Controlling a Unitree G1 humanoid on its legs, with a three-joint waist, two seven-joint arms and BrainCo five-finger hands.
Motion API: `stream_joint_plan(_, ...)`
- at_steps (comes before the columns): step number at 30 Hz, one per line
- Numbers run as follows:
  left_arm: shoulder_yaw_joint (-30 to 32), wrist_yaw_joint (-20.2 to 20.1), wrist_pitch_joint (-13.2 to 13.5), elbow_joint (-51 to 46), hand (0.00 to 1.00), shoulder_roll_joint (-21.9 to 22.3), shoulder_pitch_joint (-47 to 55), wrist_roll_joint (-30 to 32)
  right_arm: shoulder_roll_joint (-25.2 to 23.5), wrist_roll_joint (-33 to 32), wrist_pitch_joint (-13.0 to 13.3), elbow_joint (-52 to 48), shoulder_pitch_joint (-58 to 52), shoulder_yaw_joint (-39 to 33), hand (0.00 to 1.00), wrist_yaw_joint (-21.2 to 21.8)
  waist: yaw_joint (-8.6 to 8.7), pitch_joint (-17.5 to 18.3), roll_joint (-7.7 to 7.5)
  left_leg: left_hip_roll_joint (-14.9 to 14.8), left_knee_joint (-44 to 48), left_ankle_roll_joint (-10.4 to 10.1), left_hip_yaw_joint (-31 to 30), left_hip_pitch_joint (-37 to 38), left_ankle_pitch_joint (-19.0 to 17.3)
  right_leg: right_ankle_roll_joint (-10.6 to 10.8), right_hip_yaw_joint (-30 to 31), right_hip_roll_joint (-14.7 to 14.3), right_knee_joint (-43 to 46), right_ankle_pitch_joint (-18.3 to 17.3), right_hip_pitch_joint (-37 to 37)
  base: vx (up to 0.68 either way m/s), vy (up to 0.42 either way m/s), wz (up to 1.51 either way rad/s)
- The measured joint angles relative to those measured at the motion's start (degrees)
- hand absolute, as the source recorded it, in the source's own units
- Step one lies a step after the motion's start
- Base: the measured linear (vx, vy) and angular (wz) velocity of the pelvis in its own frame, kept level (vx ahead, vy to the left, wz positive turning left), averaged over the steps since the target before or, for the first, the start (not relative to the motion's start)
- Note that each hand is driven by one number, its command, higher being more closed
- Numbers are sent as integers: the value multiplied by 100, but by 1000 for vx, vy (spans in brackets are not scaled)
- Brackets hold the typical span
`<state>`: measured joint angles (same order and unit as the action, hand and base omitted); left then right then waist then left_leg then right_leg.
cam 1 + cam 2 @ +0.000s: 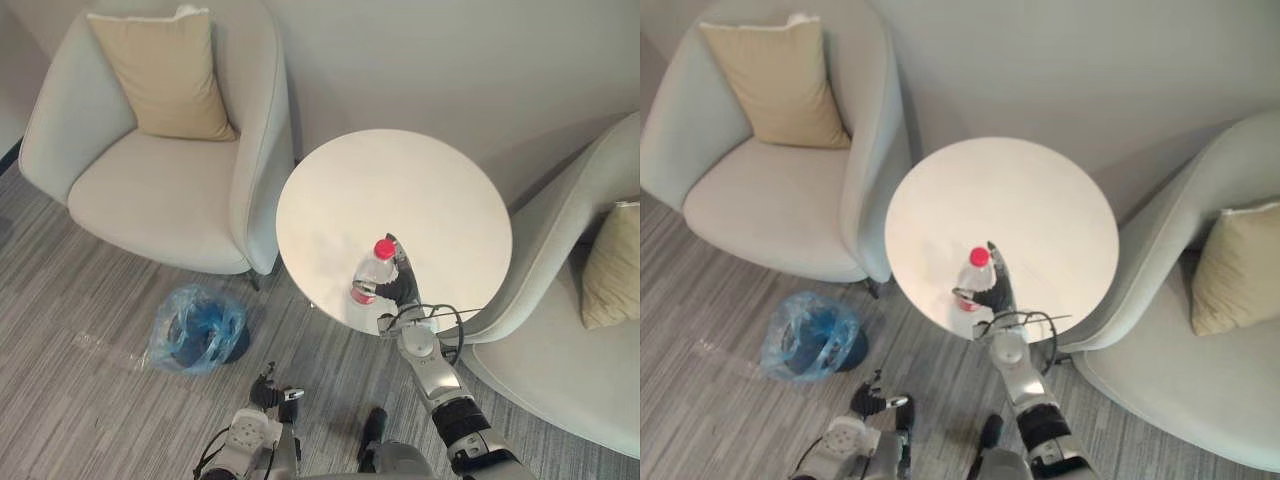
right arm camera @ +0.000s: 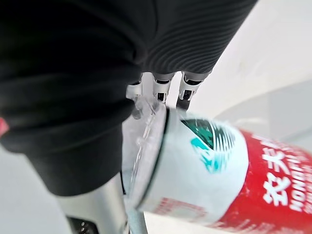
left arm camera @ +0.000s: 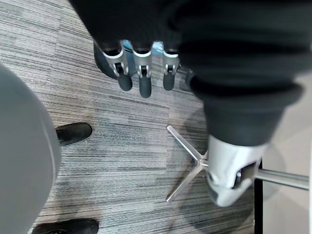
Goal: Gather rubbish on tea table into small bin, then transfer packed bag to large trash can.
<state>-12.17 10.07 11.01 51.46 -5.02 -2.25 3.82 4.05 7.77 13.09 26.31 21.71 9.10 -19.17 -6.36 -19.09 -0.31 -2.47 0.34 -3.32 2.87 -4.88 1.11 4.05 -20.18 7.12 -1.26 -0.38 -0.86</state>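
Observation:
A clear plastic bottle [image 1: 373, 272] with a red cap and a red label stands upright near the front edge of the round white tea table [image 1: 420, 190]. My right hand [image 1: 404, 290] is against the bottle's right side, fingers and thumb spread round its label band. In the right wrist view the bottle [image 2: 204, 175] lies close against the palm, and the fingers [image 2: 161, 85] reach past it. The small bin [image 1: 195, 330], lined with a blue bag, stands on the carpet left of the table. My left hand [image 1: 268, 392] hangs low near the bin, fingers [image 3: 141, 73] relaxed and holding nothing.
A pale armchair [image 1: 150, 190] with a tan cushion [image 1: 160, 75] stands left of the table. A second armchair [image 1: 560, 340] with a cushion [image 1: 612, 265] stands on the right. Both sit close to the table's rim. Metal table legs [image 3: 187, 161] cross the striped grey carpet.

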Motion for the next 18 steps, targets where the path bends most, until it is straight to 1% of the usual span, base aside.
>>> stream_joint_plan(2, 3, 22, 41, -31, 0, -26, -36, -71, 4, -120, 0, 158, 273, -41, 100, -53, -46, -101, 1, 3, 14, 0, -26, -22, 0, 0, -11, 4, 2, 0, 1, 4, 4, 8)
stream_joint_plan(5, 13, 113, 79, -32, 0, -24, -53, -176, -93, -164, -2, 199, 399, -165, 100, -161, -94, -128, 25, 10, 15, 0, -41, -67, -1, 0, -8, 11, 4, 0, 38, 12, 5, 3)
stream_joint_plan(8, 55, 117, 81, -95, 0, -40, -71, -180, -121, -236, -1, 177, 477, -220, 100, -217, -119, -214, 27, 8, 70, 0, -43, -124, -2, 0, -1, 15, 26, 0, 79, 0, 0, 0)
stream_joint_plan(12, 55, 116, 71, -122, 0, -44, -70, -179, -121, -350, 0, 141, 429, -220, 100, -218, -118, -243, 30, 2, 73, 0, -42, -114, -3, 0, 10, 15, 49, -1, 79, 0, 0, 0)
stream_joint_plan(18, 53, 102, 49, -121, 0, -47, -72, -169, -133, -339, 15, -798, -467, -192, 100, -119, -93, -241, 28, -10, 61, 0, -8, -8, -5, 2, 94, 21, 102, -4, 36, -10, 3, -5)
